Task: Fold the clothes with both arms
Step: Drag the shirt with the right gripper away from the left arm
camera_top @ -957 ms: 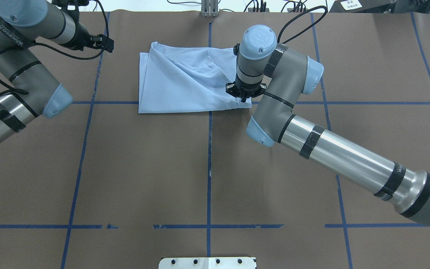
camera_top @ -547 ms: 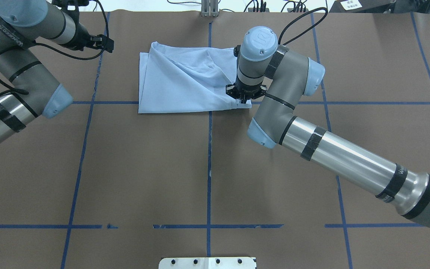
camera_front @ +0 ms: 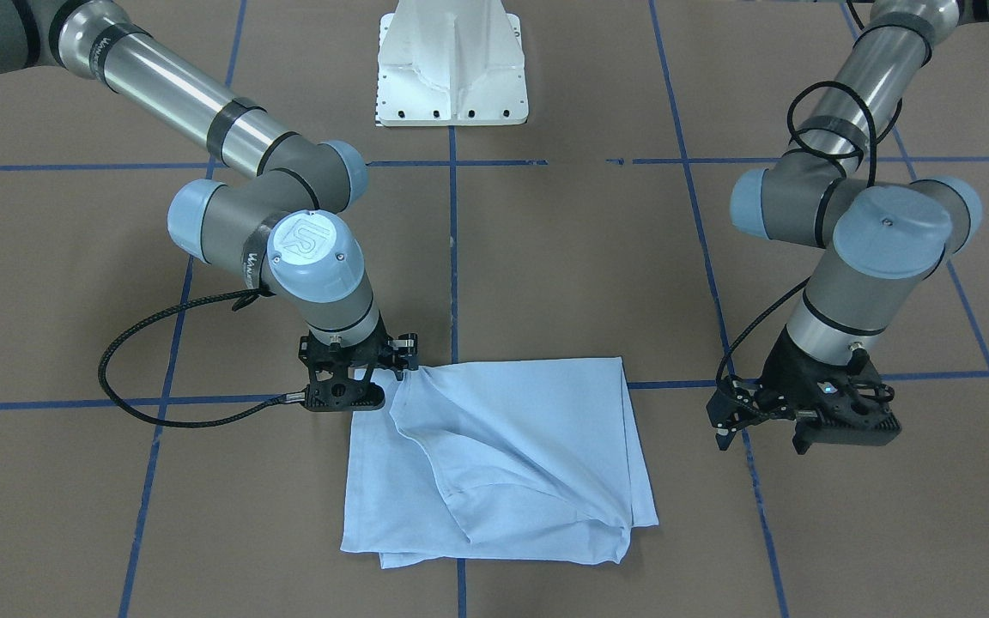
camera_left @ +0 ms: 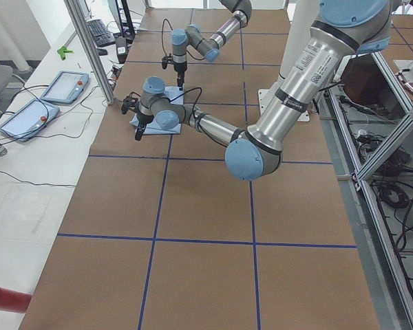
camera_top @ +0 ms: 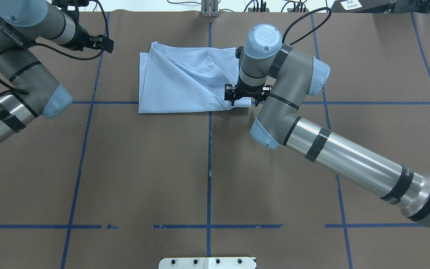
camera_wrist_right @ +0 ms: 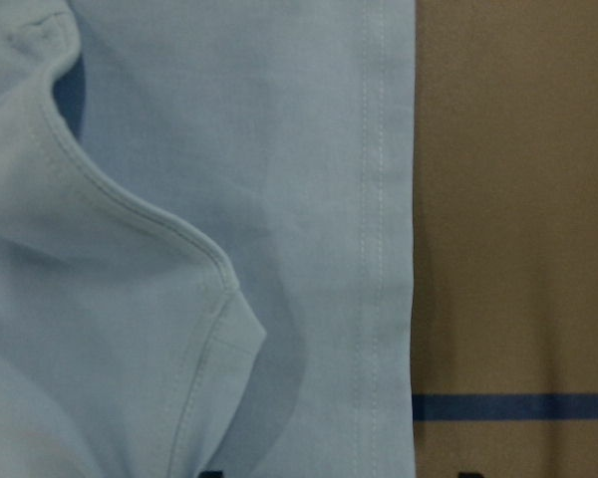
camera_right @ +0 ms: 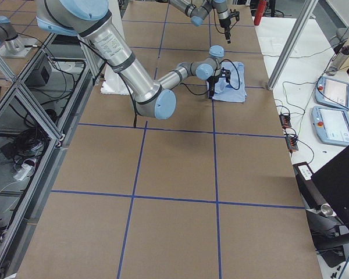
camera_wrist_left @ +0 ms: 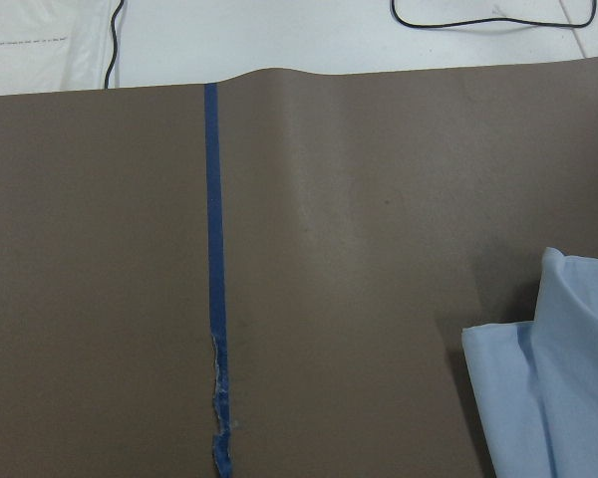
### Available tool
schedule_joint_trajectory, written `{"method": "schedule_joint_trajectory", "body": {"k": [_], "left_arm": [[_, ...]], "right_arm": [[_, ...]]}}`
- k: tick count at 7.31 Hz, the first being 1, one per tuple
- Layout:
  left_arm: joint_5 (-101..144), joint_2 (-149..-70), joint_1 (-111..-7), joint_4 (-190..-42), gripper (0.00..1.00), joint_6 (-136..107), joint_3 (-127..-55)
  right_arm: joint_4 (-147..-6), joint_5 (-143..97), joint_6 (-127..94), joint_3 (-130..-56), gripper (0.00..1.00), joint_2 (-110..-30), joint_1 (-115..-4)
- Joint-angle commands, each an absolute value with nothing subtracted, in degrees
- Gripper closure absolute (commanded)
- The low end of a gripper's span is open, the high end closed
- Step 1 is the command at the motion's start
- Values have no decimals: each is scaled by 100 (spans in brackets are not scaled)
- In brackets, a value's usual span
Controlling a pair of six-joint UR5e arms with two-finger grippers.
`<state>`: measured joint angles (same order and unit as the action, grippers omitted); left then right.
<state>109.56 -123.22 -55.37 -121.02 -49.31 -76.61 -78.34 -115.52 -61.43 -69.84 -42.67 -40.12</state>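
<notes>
The light blue T-shirt [camera_front: 503,446] [camera_top: 181,82] lies folded into a rough rectangle on the brown table, with a diagonal ridge across its top layer. My right gripper [camera_top: 242,101] [camera_front: 383,373] points down onto the shirt's corner nearest the robot's right. In the right wrist view the hem and a sleeve fold [camera_wrist_right: 229,149] fill most of the frame. Two dark fingertips show far apart at that view's bottom edge, so this gripper looks open. My left gripper [camera_top: 106,42] [camera_front: 761,433] hovers open beside the shirt's other end, apart from the cloth. The left wrist view catches only a shirt edge [camera_wrist_left: 548,388].
Blue tape lines [camera_top: 209,157] divide the brown table cover into squares. The white pedestal base [camera_front: 452,60] [camera_top: 207,262] stands at the robot's side. Beyond the table's far edge are cables, tablets [camera_left: 58,86] and a metal post [camera_left: 89,48].
The right wrist has turned and shifted slightly to the right over the shirt's corner. The shirt and the left arm have not moved.
</notes>
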Motion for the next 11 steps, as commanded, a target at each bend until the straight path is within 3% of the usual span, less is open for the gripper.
{"method": "schedule_joint_trajectory", "body": {"k": [1,2,3,4,5,6,7,11], "left_arm": [[10960,-12322,-5537,-12103,0,-4939,-7647],[10960,-12322,-5528,-12103,0,-4939,-7646],[10951,-12331,-5528,-12103,0,-4948,-7646],[10951,-12331,-5528,-12103,0,-4948,-7646],[10951,-12331,-5528,-12111,0,-4940,-7646],[10951,-12331,-5528,-12111,0,-4939,-7638],[10951,-12340,-5528,-12111,0,-4939,-7603],[10951,-12357,-5520,-12111,0,-4939,-7576]], "right_arm": [[-7866,-11531,-6144,-7022,0,-4385,-3964],[-7866,-11531,-6161,-7005,0,-4368,-3946],[-7866,-11523,-6179,-6996,13,-4359,-3946],[-7849,-11531,-6187,-6996,37,-4342,-3946],[-7831,-11523,-6179,-6987,69,-4342,-3946],[-7814,-11522,-6179,-6987,93,-4342,-3946],[-7813,-11522,-6179,-6987,100,-4342,-3946],[-7857,-11557,-6170,-7101,100,-4350,-3946]]}}
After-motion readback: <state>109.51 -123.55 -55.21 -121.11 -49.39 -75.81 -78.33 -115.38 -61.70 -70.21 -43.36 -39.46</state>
